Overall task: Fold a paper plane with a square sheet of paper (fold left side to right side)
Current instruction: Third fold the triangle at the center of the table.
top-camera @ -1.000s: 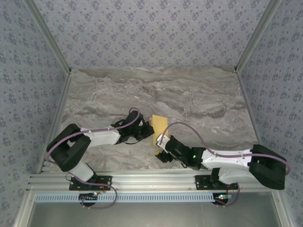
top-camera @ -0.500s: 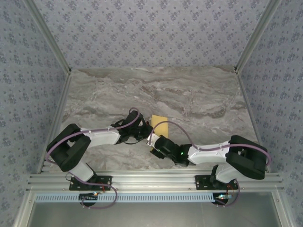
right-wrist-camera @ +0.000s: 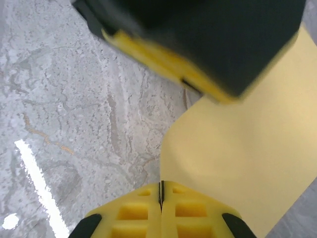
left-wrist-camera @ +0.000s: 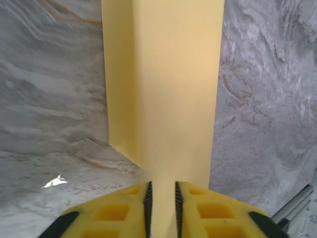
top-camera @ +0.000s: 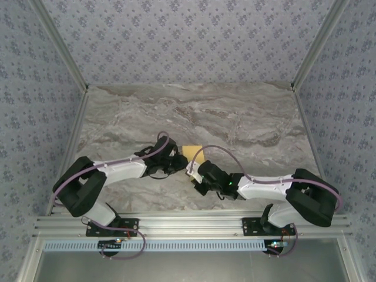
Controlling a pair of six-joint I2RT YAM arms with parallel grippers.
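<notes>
**Grip transfer in progress**

1. Right arm. One second ago the right gripper [right-wrist-camera: 161,194] stands wide apart at the near end of the paper, with its arm stretched out to the right. The arm has since swung inward and the claw is now clenched, pads meeting in a thin seam. In the right wrist view the near-left edge of the square sheet of paper [top-camera: 191,151] runs straight into that seam, so the pinch appears to take that edge.

2. Left arm. The left gripper [left-wrist-camera: 162,192] was clamped tight until half a second ago. Its jaws now stand slightly parted, with yellow paper showing in the gap. Judged from the gap, the hold is being released.

3. Sheet position. The sheet lies on the marble table [top-camera: 247,117] near its middle, between the two claws. Its far end reaches beyond them. It is already a narrower folded band with a flap along one long side, and it is not yet a dart.

4. Meaning for the task. Control of the paper is probably passing to the right arm. This frees the left arm to reposition for the left-to-right fold. If the right pinch has missed the edge, nothing restrains the sheet.
</notes>
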